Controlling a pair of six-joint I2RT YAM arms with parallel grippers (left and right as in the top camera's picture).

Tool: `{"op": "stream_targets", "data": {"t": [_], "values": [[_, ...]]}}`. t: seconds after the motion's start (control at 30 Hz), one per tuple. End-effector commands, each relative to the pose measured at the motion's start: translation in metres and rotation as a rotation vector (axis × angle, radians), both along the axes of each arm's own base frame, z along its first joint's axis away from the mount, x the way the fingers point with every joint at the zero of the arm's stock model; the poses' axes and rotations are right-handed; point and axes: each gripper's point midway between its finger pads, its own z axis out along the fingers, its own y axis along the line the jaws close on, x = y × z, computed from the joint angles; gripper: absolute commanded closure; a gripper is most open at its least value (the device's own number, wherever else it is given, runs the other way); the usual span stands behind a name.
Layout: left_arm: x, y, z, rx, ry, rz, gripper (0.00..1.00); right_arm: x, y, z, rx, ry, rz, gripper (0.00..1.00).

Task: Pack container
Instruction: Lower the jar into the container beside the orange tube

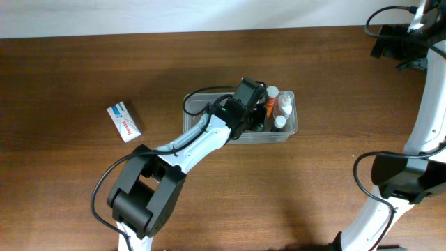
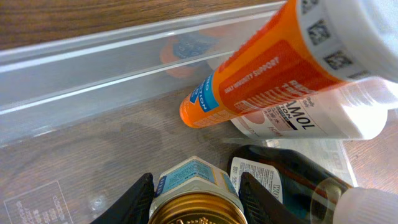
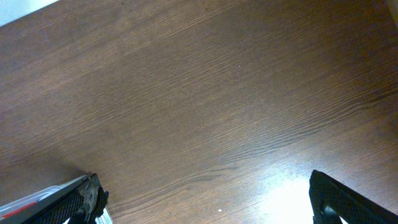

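Through my left wrist camera, the orange bottle [image 2: 261, 81] reads "IMMUNITY SUPPORT" in white down its side. It has a small blue patch I can't make out and square printed codes on its white top. The white bottle [image 2: 323, 121] beneath shows big dark letters, something like "1MOL". The gold-lidded jar [image 2: 189, 175] label, the dark bottle [image 2: 280, 180] label and the embossed print on the container [image 2: 93, 68] floor are all too small. Overhead, the box [image 1: 124, 121] carries red lettering I can't read.
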Motion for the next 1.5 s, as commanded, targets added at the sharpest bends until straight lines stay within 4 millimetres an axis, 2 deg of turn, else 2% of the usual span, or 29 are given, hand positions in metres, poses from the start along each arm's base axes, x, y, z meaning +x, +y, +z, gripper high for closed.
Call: {"op": "stream_targets", "data": {"t": [0.0,0.3,0.7,1.23,1.47], "values": [[0.002,-0.006,0.004,-0.037,0.016,0.040,0.76,-0.003,-0.002,0.016,-0.018,-0.041,-0.010,0.02],[-0.009,-0.020,0.002,-0.029,0.011,0.011,0.75,-0.003,-0.002,0.016,-0.018,-0.041,-0.010,0.02],[-0.008,-0.017,-0.002,-0.012,0.009,0.021,0.76,-0.003,-0.002,0.016,-0.018,-0.041,-0.010,0.02],[-0.009,-0.016,-0.030,0.021,0.042,0.023,0.75,-0.003,-0.002,0.016,-0.018,-0.041,-0.010,0.02],[-0.008,-0.017,-0.030,0.019,0.041,0.023,0.75,-0.003,-0.002,0.016,-0.018,-0.041,-0.010,0.02]]}}
